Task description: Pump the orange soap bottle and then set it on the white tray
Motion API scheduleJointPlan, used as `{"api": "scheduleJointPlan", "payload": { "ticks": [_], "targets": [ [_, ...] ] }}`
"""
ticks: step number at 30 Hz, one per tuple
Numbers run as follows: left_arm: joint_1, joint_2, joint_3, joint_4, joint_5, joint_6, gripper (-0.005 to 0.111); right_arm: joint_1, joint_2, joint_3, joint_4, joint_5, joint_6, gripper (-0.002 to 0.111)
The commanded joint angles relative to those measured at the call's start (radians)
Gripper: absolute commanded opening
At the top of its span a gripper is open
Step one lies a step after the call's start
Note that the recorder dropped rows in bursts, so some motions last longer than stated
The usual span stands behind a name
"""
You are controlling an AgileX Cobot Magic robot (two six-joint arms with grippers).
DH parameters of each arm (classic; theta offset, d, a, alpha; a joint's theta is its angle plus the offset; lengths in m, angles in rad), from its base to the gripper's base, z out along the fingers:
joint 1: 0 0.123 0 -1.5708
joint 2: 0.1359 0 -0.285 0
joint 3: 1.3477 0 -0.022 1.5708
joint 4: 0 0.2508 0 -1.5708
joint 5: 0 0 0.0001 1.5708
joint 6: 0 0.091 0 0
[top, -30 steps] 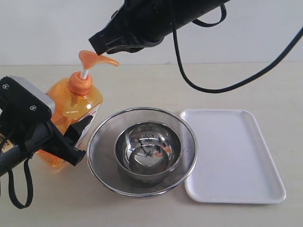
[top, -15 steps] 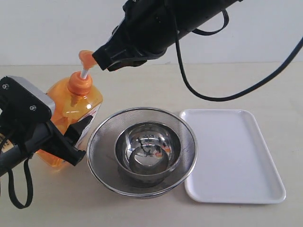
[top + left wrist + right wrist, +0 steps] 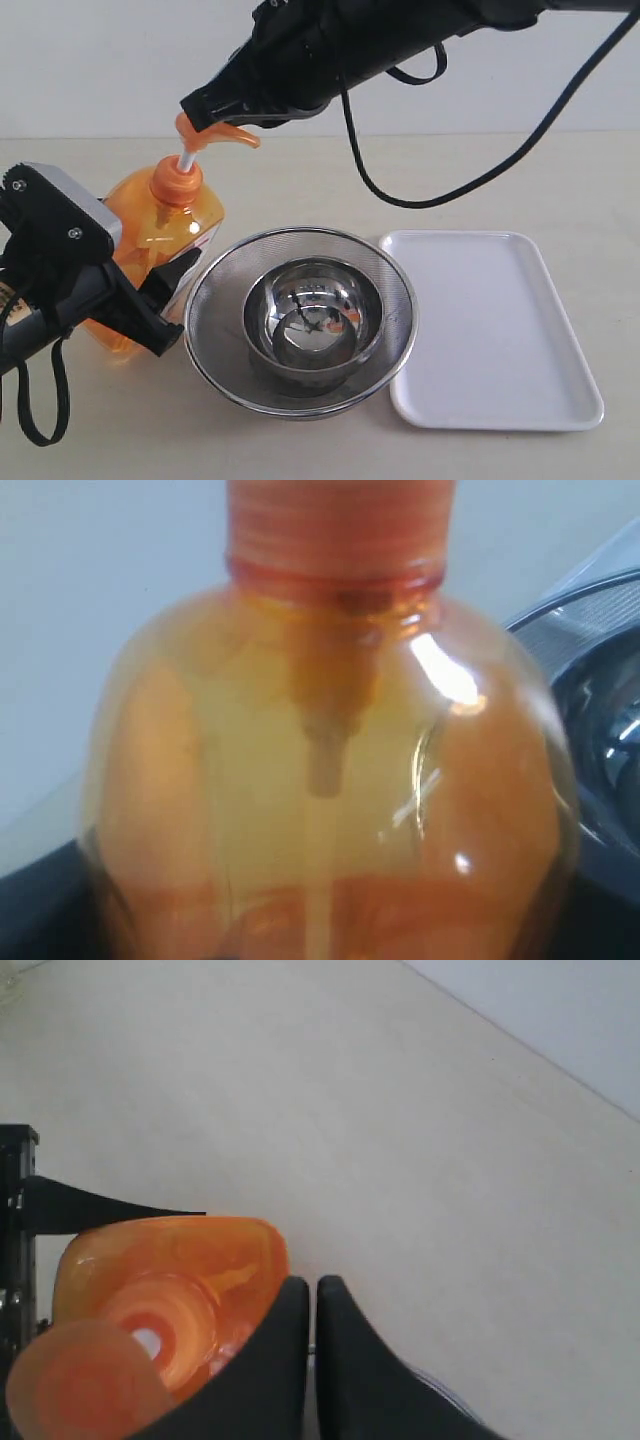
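Observation:
The orange soap bottle [image 3: 160,225] stands at the table's left, leaning slightly, beside the strainer. My left gripper [image 3: 168,300] is shut on its lower body from the side; the left wrist view is filled by the bottle [image 3: 330,780]. My right gripper [image 3: 196,108] reaches across from the upper right with its jaws shut and empty. Its tip is against the top of the pump head [image 3: 215,133], whose white stem still stands up. In the right wrist view the shut fingertips [image 3: 310,1285] sit beside the bottle [image 3: 235,1255]. The white tray [image 3: 490,330] lies bare at the right.
A round steel mesh strainer [image 3: 400,290] holding a steel bowl [image 3: 315,315] stands between bottle and tray, touching the tray's left rim. The right arm's black cable [image 3: 450,195] loops over the far table.
My right gripper has moved left and down from above the nozzle onto the top of the pump head. The bottle and left gripper have shifted a little to the right.

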Motion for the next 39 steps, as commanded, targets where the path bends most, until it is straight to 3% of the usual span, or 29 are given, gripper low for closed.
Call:
{"api": "scheduleJointPlan", "payload": {
  "ticks": [1,39],
  "targets": [
    [-0.007,-0.004,-0.001,0.002,0.033,0.004,0.005,-0.003,-0.023,-0.004,0.001,0.046,-0.008,0.0],
    [-0.007,-0.004,-0.012,-0.004,0.056,0.065,0.005,-0.005,-0.068,0.01,-0.053,0.162,0.058,0.0]
  ]
}}
